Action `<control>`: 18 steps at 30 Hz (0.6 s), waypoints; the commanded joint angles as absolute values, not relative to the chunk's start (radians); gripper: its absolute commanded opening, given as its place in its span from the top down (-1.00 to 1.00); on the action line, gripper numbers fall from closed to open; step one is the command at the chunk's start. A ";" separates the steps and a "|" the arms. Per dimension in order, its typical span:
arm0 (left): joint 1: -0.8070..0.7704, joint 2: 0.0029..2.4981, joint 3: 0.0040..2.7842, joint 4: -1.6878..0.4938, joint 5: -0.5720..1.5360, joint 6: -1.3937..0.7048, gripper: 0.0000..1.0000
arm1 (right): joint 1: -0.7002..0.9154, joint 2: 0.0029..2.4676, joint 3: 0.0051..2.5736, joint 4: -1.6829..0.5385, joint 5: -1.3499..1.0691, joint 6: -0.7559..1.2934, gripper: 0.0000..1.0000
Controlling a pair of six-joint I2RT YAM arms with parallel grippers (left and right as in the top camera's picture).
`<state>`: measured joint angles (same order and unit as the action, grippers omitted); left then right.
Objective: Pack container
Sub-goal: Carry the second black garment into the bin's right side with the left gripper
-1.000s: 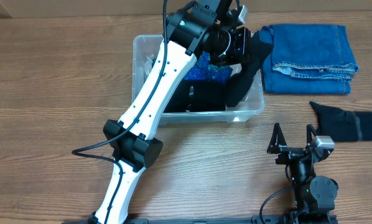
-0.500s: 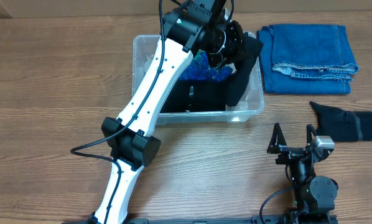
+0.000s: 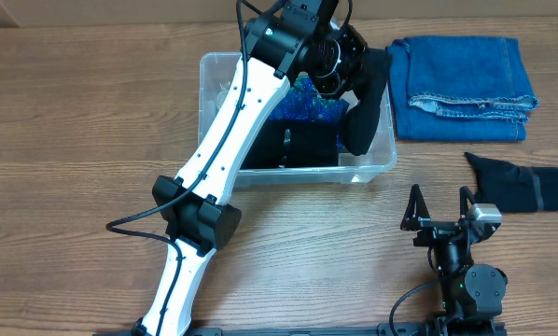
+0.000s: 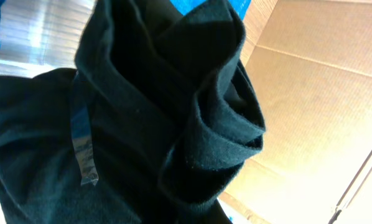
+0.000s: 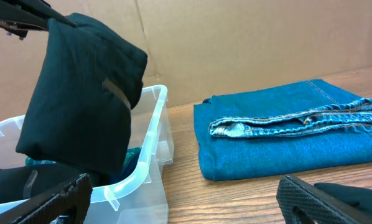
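The clear container (image 3: 383, 164) stands at the middle back of the table, its rim (image 5: 150, 163) at the left in the right wrist view. Inside lie a sparkly blue item (image 3: 307, 101) and a folded black piece (image 3: 302, 149). My left gripper (image 3: 342, 58) is shut on a black garment (image 3: 365, 107) that hangs over the container's right end. That garment (image 4: 142, 112) fills the left wrist view and hides the fingers. It shows as a hanging bundle (image 5: 80, 106) above the tub. My right gripper (image 3: 439, 203) stands open and empty near the front edge.
Folded blue jeans (image 3: 466, 75) lie right of the container, also seen as jeans (image 5: 292, 134) in the right wrist view. A black cloth (image 3: 526, 187) lies at the far right, just beyond the right gripper. A cardboard wall (image 5: 248, 43) stands behind the table.
The left gripper has shifted a little back with the black garment. The garment now hangs more bunched over the container's right end. The right arm has not moved.
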<state>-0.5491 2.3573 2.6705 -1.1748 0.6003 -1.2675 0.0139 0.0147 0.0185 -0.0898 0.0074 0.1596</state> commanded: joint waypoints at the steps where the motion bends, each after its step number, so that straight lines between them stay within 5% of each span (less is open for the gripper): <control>1: -0.542 2.335 2.670 -1.170 0.564 -1.290 0.92 | 0.016 0.003 0.008 -0.084 0.014 0.157 -1.00; 18: -0.529 2.336 2.334 -0.965 0.581 -1.310 0.92 | 0.016 0.003 0.008 -0.084 0.014 0.157 -1.00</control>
